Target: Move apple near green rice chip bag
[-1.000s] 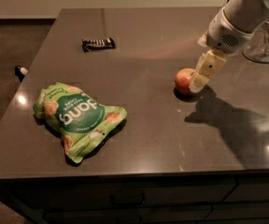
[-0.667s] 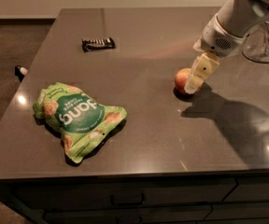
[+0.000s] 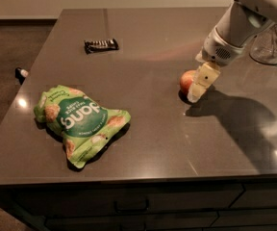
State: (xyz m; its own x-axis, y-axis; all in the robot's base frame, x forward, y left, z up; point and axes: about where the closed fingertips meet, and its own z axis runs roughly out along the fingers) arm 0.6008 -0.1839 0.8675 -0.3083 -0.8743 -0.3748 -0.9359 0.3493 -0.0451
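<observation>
The small round red-orange apple (image 3: 186, 81) sits on the right half of the dark grey, glossy countertop (image 3: 153, 143), about midway between its near and far edges. The gripper (image 3: 195, 91), with cream-coloured plastic parts under a white arm, comes down from the upper right and is right against the apple's right side, partly covering it. It cannot be told whether the gripper is closed on the apple or only beside it.

The bright green glossy rice chip bag (image 3: 81, 121) lies flat and crumpled on the near left part of the counter, well apart from the apple. A small black candy bar wrapper (image 3: 101, 45) lies toward the far left. A clear glass vessel (image 3: 269, 44) stands at the far right, behind the arm. A small dark object with a pale tip (image 3: 20, 73) shows just past the counter's left edge.
</observation>
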